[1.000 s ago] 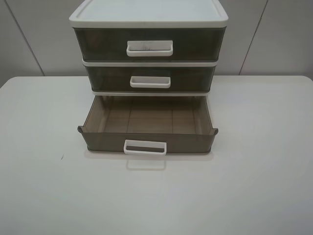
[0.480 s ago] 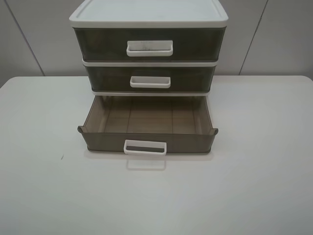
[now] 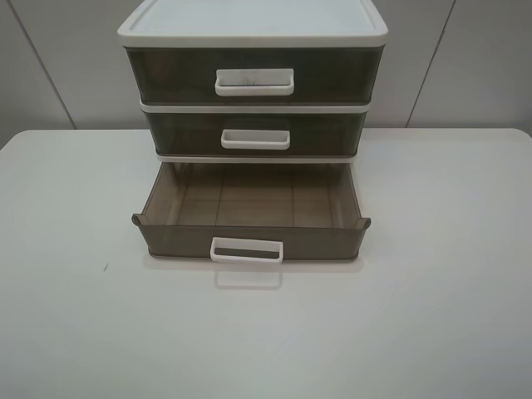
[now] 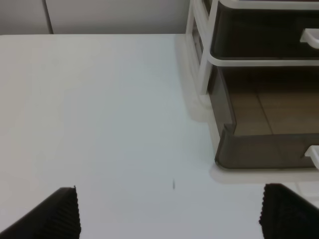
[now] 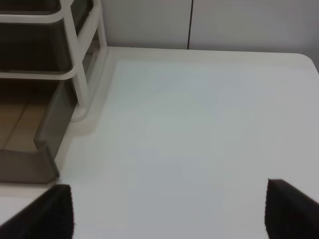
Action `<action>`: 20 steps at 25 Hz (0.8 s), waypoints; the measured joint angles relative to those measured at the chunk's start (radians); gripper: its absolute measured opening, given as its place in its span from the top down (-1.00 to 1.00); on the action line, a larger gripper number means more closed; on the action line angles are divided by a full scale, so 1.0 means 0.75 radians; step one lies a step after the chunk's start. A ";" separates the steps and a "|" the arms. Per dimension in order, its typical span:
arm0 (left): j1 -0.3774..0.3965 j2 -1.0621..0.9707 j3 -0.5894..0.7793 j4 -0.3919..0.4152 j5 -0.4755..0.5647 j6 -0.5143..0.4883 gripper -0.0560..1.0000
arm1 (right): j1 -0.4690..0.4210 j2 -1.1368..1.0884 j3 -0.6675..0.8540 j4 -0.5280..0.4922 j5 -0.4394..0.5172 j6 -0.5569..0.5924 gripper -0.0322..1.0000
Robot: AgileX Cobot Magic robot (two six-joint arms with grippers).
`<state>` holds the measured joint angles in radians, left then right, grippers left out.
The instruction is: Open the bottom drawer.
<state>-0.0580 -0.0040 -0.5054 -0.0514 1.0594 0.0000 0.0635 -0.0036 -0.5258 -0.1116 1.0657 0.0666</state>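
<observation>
Bottom drawer (image 3: 250,218), a wide, shallow tray of smoky-brown translucent plastic, stands pulled well out of the cabinet toward the camera, its ribbed floor bare to view.

Left end effector (image 4: 172,214) shows only its two dark ribbed fingertips (image 4: 60,211), spread wide over the white tabletop (image 3: 432,291) and holding nothing; the drawer's front corner lies just beyond it, apart from the fingers. Right end effector (image 5: 169,214) is likewise spread wide and empty, its dark fingertips (image 5: 286,209) hanging over bare tabletop beside the drawer's other front corner (image 5: 30,167), not touching it. Neither arm appears in the high view.

A white rectangular loop handle (image 3: 246,250) sits at the middle of the drawer's front wall. Above it, the middle smoky-brown drawer (image 3: 254,133) and the taller top drawer (image 3: 253,76) are both shut inside the white-framed three-tier plastic cabinet (image 3: 252,21), which stands at the tabletop's far edge.
</observation>
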 joint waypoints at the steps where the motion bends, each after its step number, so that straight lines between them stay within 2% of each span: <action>1: 0.000 0.000 0.000 0.000 0.000 0.000 -0.52 | 0.000 0.000 0.002 -0.002 0.001 0.000 -0.54; 20: 0.000 0.000 0.000 0.000 0.000 0.000 -0.52 | 0.000 0.000 0.002 0.027 0.001 -0.075 -0.54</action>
<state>-0.0580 -0.0040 -0.5054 -0.0514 1.0594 0.0000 0.0635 -0.0036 -0.5244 -0.0912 1.0668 0.0101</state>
